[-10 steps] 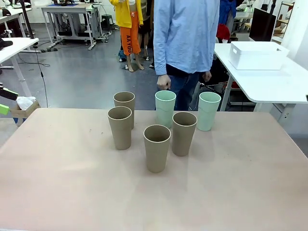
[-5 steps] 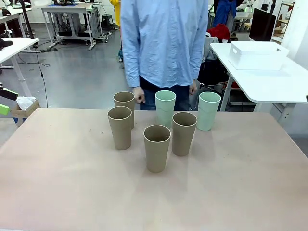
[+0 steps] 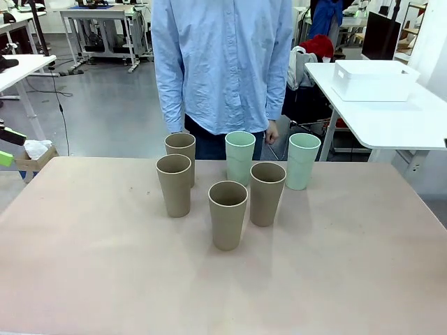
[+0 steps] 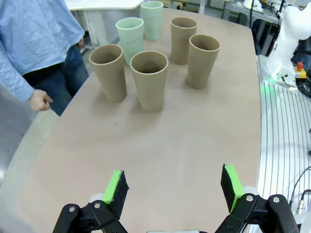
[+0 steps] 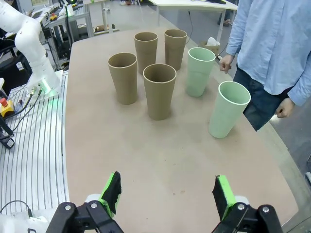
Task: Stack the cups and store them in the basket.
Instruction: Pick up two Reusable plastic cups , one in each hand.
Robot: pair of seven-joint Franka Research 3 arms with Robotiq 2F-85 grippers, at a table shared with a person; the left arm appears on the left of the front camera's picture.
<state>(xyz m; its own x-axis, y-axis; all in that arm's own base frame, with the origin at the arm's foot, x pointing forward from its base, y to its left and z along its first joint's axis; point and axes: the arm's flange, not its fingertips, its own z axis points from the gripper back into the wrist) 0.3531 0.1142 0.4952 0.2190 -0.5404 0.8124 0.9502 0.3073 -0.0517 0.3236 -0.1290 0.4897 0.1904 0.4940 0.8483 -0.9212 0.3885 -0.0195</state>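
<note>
From the front, six cups stand upright on the table, close together near its far edge. Four are tan and two are mint. The back tan cup is partly hidden by the tan cup in front of it. The left mint cup has its bottom partly hidden behind other tan cups. The near tan cup and the right mint cup show whole. No cup sits inside another. The basket rests on a white side table at the far right, well apart from the cups. I cannot see inside it. A person in a blue shirt stands at the far side, cut off by the top edge. One hand peeks out between the mint cups.

From the left wrist, the left gripper is wide open with nothing between its green pads. It hangs over bare table, and its black base is cut off by the bottom edge. The cups stand farther on.

From the right wrist, the right gripper is wide open too, and empty. The cups stand beyond it. The person is cut off at the top right corner.
</note>
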